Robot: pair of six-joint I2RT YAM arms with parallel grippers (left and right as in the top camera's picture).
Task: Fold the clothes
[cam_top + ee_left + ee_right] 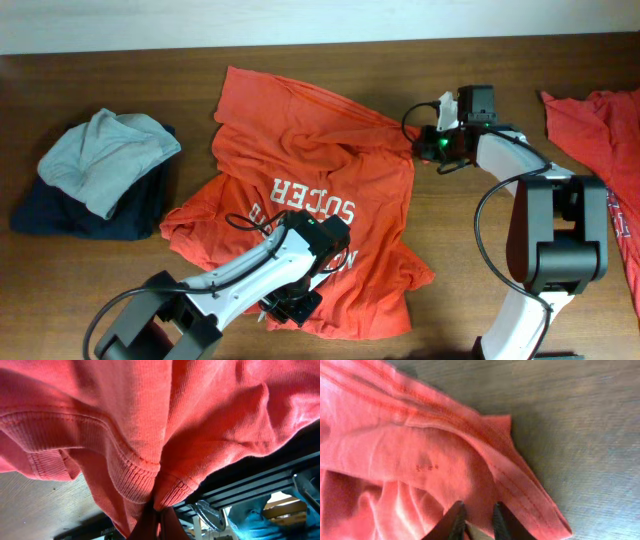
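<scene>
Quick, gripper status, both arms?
Left gripper: closed, pinching the orange T-shirt at its ribbed edge.
Right gripper: closing on that T-shirt's outer edge.

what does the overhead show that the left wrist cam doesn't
Only overhead: the whole crumpled orange-red T-shirt with its white SOCCER print, a grey and navy clothes pile at the left of the table, another red garment at the right edge, and both arms, with the right gripper at the shirt's right corner. Only left wrist: the shirt's ribbed collar bunched and pinched in the left gripper, plus black framing beyond the table edge. Both: the shirt and the wooden table.
</scene>
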